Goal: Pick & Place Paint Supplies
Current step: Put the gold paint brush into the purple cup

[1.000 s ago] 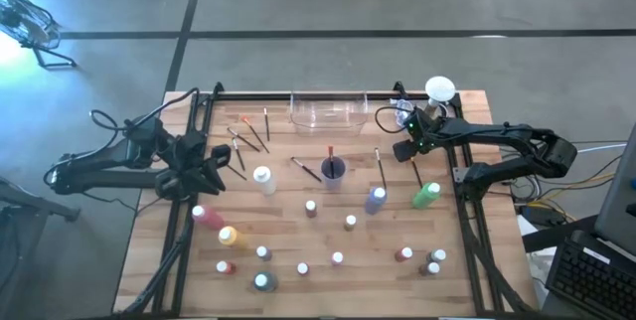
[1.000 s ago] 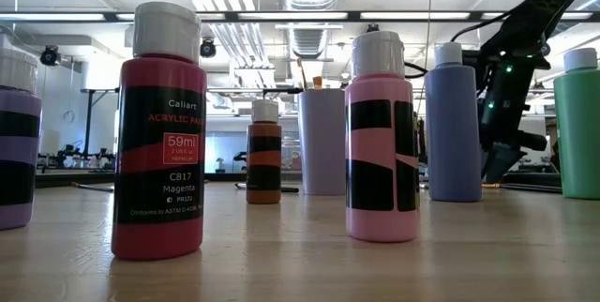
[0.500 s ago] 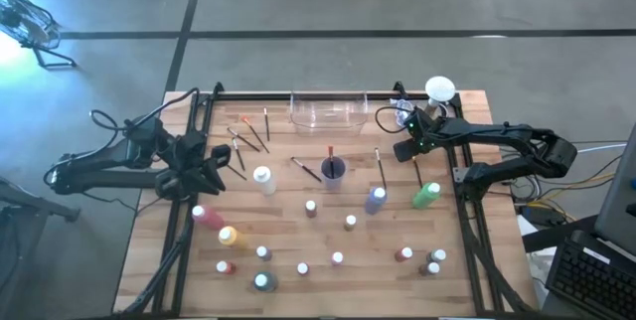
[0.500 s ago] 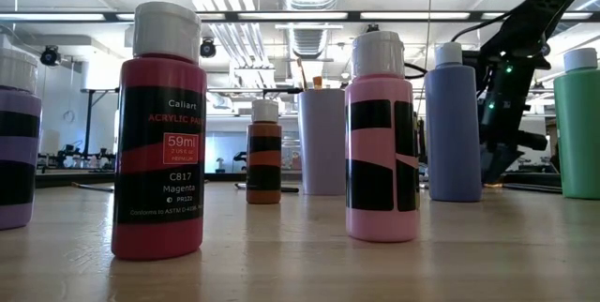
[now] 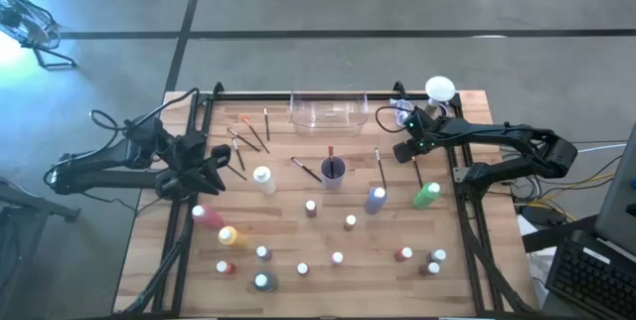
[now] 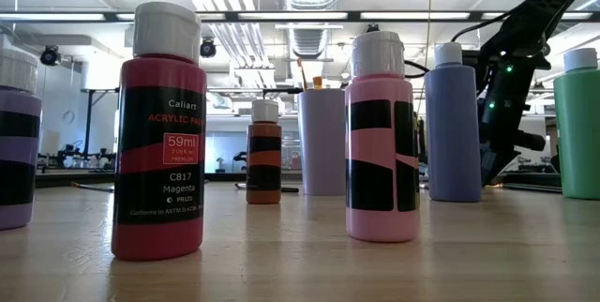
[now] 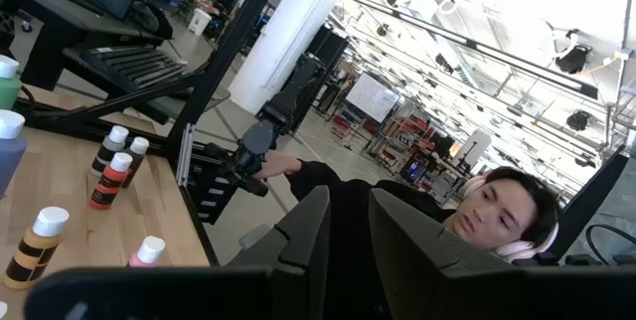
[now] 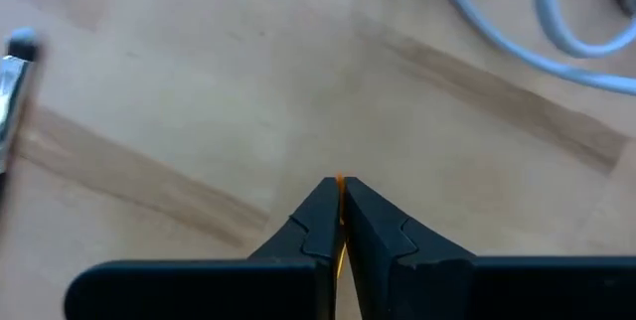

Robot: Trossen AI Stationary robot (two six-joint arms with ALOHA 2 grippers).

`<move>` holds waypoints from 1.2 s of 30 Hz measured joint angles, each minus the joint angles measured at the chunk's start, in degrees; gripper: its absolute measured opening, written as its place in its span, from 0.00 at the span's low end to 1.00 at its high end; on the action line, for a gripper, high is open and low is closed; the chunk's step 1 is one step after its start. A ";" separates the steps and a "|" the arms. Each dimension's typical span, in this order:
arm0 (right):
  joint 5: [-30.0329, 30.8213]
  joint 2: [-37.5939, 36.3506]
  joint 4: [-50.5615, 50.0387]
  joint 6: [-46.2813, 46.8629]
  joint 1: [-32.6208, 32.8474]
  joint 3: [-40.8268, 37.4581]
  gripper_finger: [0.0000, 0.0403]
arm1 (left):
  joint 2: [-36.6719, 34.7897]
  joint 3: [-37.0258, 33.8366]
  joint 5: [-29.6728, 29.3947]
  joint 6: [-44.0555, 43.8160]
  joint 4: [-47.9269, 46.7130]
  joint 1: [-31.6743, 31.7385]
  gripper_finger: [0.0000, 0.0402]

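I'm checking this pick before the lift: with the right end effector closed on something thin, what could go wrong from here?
1. The right end effector pinches only a thin orange sliver, probably a paintbrush, at its very tips; it could slip or pivot on lifting.
2. The white cable lies close by on the table; a swing that way might snag it.
3. The green bottle stands near that arm; a low move could topple it.

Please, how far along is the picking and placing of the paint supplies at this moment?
Done: at least one brush stands in the cup; the clear bin looks empty. In hand: the right gripper, at the table's right rear, is shut on a thin orange paintbrush. Left: the bottles, such as the green bottle, and the loose brushes lie spread over the table. The left gripper waits at the left side.
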 joint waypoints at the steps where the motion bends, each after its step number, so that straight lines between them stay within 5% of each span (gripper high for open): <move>1: -0.38 0.00 -0.20 -0.31 0.00 0.23 0.02 | -0.02 -0.02 0.01 -0.02 0.02 -0.02 0.20; 24: -2.89 -0.02 -11.37 -9.84 0.83 24.79 0.02 | 0.00 0.00 0.00 -0.02 0.02 0.00 0.20; 36: -2.94 -0.11 -11.14 -18.64 12.87 41.80 0.02 | 0.00 0.00 0.02 -0.02 0.00 -0.02 0.20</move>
